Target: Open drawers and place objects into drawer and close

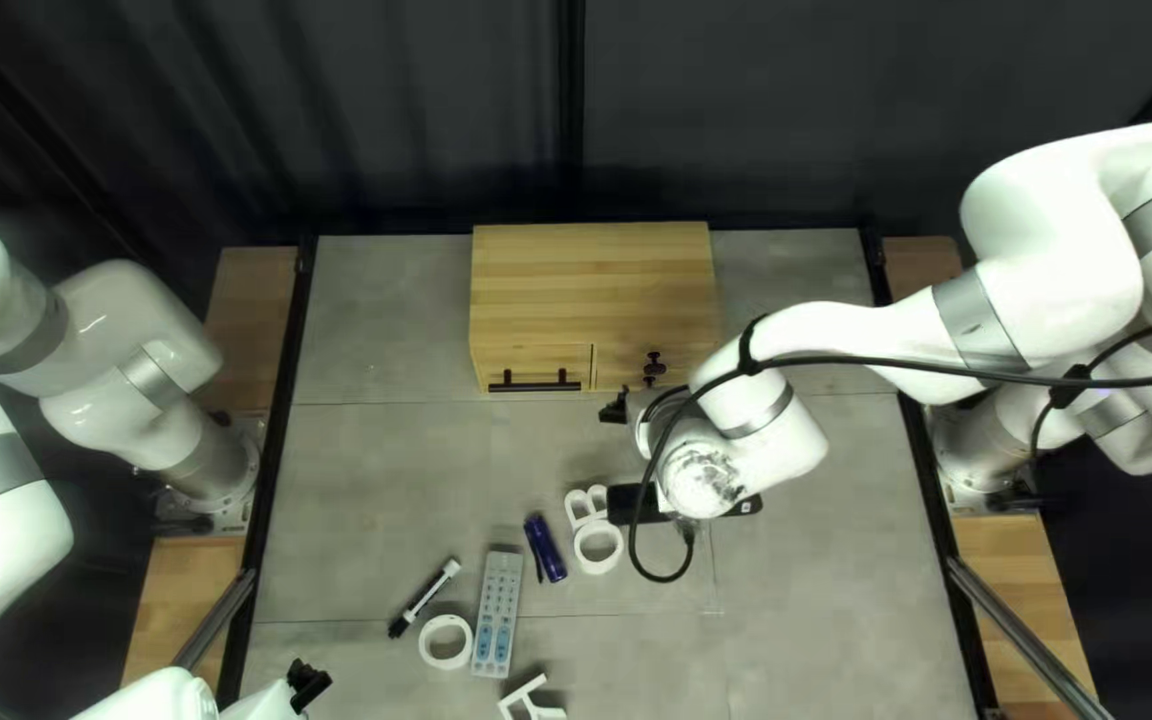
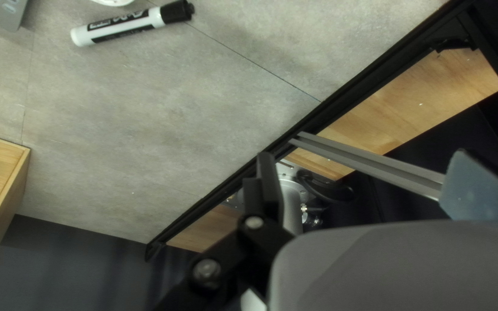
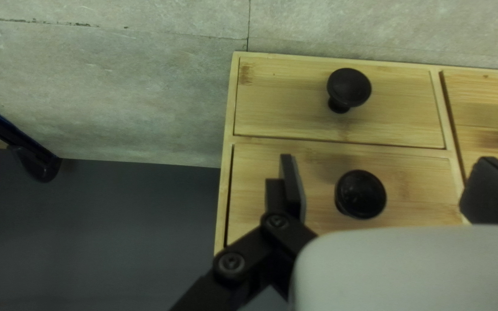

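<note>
Top left view: the pale wooden drawer cabinet (image 1: 590,287) is set near the far edge of the grey table (image 1: 376,494), its long axis laid crosswise and its front turned toward the near edge. The white marker with a black end (image 1: 424,598) is laid aslant, that end pointed near and left; the long grey remote (image 1: 496,614) is aligned roughly far to near. By the cabinet's front, the right gripper (image 1: 616,408) is held with fingers wide apart, a round black knob (image 3: 360,194) framed between them. The left gripper's (image 1: 308,683) fingers are also spread wide.
</note>
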Controlling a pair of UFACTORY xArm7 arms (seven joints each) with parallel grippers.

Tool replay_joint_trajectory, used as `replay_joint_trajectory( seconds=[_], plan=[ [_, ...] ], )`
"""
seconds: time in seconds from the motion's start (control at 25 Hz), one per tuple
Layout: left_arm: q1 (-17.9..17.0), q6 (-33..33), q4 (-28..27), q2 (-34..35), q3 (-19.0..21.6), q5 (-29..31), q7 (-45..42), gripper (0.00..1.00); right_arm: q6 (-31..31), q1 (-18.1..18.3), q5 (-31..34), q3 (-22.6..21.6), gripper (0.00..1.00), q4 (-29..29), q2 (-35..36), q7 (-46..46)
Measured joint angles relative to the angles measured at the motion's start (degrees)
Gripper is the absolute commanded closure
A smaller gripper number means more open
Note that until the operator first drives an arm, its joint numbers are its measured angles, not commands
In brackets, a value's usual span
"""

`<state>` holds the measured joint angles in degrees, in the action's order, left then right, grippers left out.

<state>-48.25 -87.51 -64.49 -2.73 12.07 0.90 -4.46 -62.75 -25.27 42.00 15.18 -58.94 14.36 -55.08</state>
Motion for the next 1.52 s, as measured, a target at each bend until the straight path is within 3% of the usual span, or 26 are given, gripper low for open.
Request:
replay_joint_trajectory(
  seconds=[0.68,1.04,1.52],
  plan=[
    [0.0,0.0,0.0,0.0,0.0,0.0,0.0,0.0,-0.49,0.24,0.63,0.78,0.0,0.15,-0.26,2.36],
    [0.0,0.0,0.0,0.0,0.0,0.0,0.0,0.0,0.96,-0.87,0.05,-0.59,0.0,-0.84,2.89,3.55],
    [0.0,0.0,0.0,0.0,0.0,0.0,0.0,0.0,-5.64,-4.87,-1.49,-2.71,0.0,-3.97,2.96,8.16]
  ],
)
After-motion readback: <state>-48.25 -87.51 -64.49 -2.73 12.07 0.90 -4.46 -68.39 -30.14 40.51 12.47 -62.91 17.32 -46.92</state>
